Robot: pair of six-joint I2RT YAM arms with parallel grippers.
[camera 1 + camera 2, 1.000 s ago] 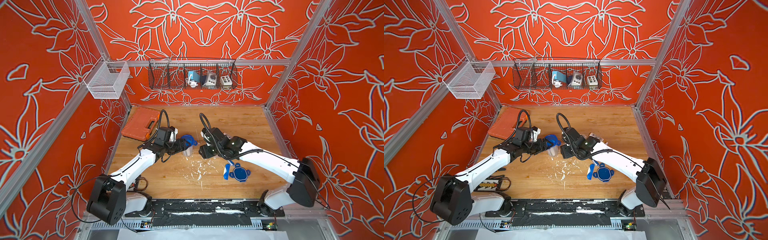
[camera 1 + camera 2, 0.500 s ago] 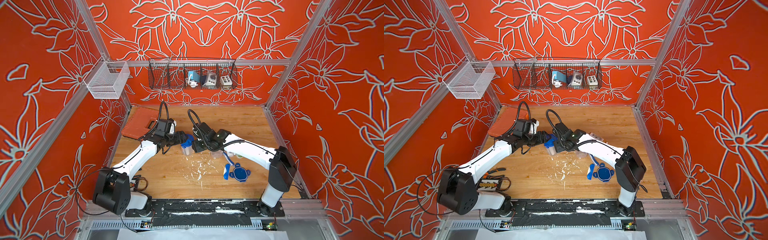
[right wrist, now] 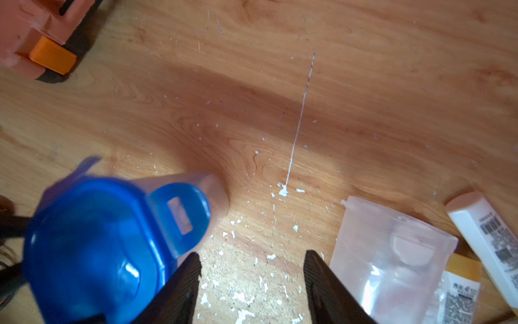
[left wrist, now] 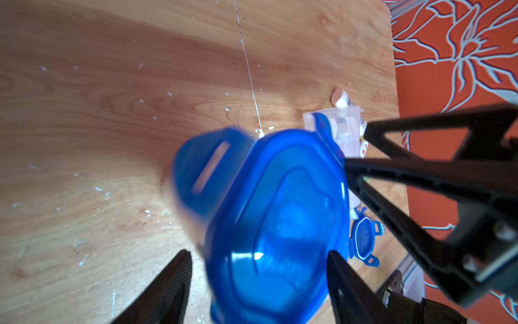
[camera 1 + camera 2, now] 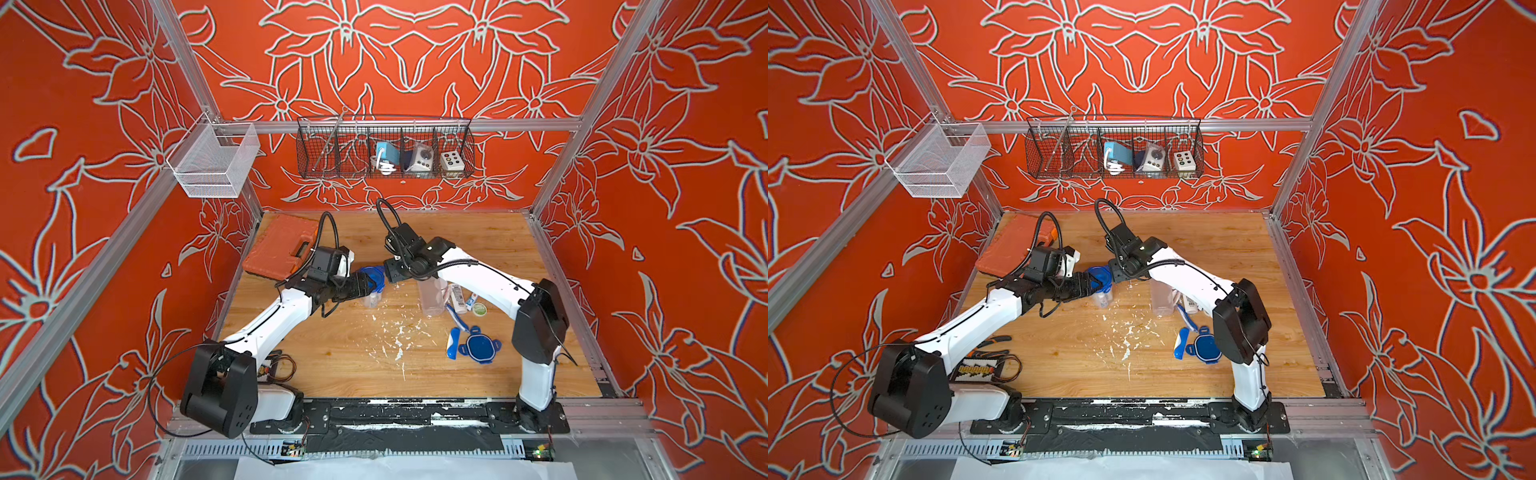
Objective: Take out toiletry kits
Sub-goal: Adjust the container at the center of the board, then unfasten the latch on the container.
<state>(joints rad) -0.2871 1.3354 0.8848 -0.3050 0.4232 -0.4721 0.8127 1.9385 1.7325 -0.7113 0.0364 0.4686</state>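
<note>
A clear jar with a blue four-tab lid (image 5: pixel 372 277) stands mid-table. My left gripper (image 4: pixel 258 252) straddles that lid (image 4: pixel 280 213); one finger touches it and the other stands a little clear, so it is open. My right gripper (image 3: pixel 252 252) is open and empty, and one of its fingers (image 3: pixel 182 286) is right beside the lid (image 3: pixel 89 246). Loose toiletry kit items lie to the right: white barcoded tubes (image 3: pixel 487 235), a gold-capped bottle (image 3: pixel 461 276), a toothbrush (image 5: pixel 456 316) and a green-topped tin (image 5: pixel 480 308). What the lidded jar holds is hidden.
A lidless clear jar (image 5: pixel 432 296) sits beside the loose items, its blue lid (image 5: pixel 480 347) nearer the front. An orange tool case (image 5: pixel 282 245) lies at the back left. A black wire basket (image 5: pixel 384 149) and a white mesh basket (image 5: pixel 214 162) hang on the frame.
My right gripper has swung left from beside the open jar up to the lidded jar. The left gripper's jaws have narrowed around the lid, and both wrists have shifted toward the back.
</note>
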